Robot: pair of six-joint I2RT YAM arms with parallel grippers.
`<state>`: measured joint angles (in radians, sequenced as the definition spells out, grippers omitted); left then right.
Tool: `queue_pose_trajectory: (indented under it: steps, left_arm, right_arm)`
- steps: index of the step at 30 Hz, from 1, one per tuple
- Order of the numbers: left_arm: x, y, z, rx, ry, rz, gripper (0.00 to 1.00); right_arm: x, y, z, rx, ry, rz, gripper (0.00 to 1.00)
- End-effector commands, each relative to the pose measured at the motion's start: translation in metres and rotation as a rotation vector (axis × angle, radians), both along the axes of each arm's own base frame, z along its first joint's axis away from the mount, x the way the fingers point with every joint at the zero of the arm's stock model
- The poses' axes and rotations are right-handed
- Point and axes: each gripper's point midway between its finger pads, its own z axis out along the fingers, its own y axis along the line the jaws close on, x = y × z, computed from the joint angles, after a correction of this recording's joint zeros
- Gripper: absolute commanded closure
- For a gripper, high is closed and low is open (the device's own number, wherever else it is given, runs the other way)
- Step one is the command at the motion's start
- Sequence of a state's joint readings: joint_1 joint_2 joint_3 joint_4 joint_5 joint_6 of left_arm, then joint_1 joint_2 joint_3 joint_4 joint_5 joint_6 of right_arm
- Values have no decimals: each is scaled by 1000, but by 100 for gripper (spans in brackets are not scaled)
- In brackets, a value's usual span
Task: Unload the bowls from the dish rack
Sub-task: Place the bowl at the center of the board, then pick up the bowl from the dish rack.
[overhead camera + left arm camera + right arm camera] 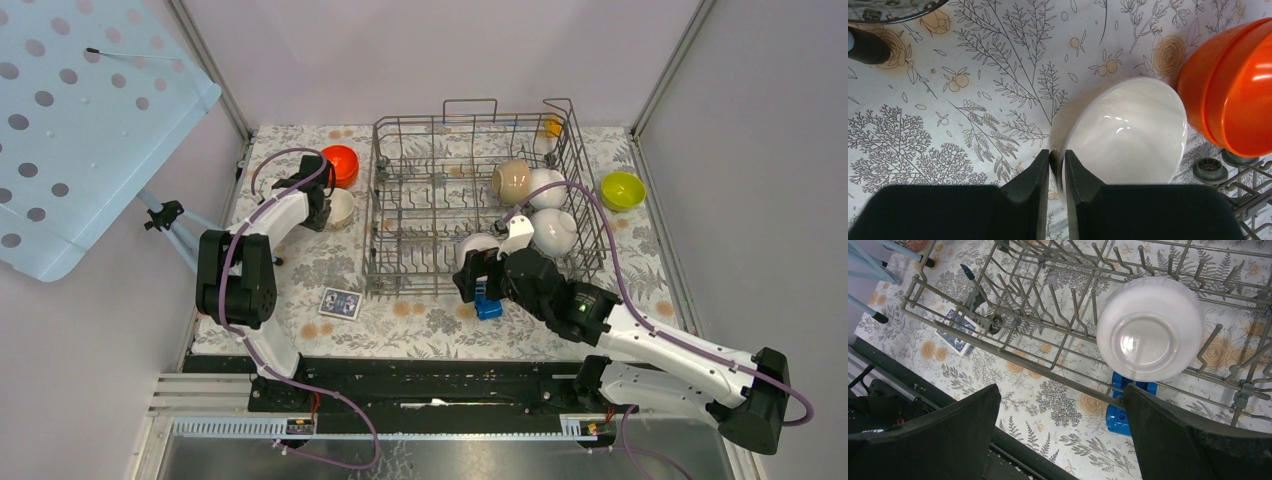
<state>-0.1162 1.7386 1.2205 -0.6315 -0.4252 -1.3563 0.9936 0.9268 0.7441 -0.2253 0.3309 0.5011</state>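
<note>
Bowls: four look to be out of the dish rack (425, 200) and four are still inside it, so the unloading seems about half done. On the desk (300, 270) left of the rack sit what look like two nested orange-red bowls (340, 165) and, just beside them, a pale bowl (341, 208). A yellow-green bowl (622, 190) sits on the desk right of the rack.

Inside the rack, toward its right end, are a beige bowl (513, 181) and two white bowls (548, 190). A third, the front white bowl (478, 247), lies base up near the front rail.

The left end effector (1056, 155) is at the pale bowl's rim, its jaws a narrow slit apart (whether the rim is pinched or free cannot be told). The right end effector (1063, 435) hangs spread wide and empty above the front white bowl, which seems the likely next pick.
</note>
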Motion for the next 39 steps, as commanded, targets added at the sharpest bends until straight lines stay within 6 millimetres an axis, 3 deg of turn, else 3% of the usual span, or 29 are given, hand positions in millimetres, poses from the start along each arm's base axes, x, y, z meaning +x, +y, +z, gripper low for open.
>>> queue_pose_trajectory:
  steps: [1,8,18,21,24,27,30,33,39]
  left_arm:
    - [15,4,15,5,-86,24,80]
    - [15,-1,17,-14,-96,-6,68]
    - [18,-13,69,-56,-215,-99,37]
    - [13,-22,86,-96,-264,-140,23]
    - [5,-32,100,-140,-310,-182,17]
    - [-4,-43,113,-191,-359,-235,13]
    - [-14,-62,127,-261,-419,-325,2]
    - [-24,-84,145,-308,-497,-441,1]
    - [-43,-125,175,-294,-579,-716,1]
  right_arm:
    - [-4,-6,-8,-2,27,-20,0]
    - [-5,-9,-5,2,25,-24,0]
    - [-6,-11,2,-1,24,-26,0]
    - [-6,-12,6,-1,24,-27,0]
    - [-6,-12,13,7,15,-24,0]
    - [-6,-12,20,12,5,-21,0]
    - [-6,-10,27,10,-6,-5,0]
    - [-3,-7,35,-2,-18,7,0]
    - [17,-14,71,-26,-150,-48,0]
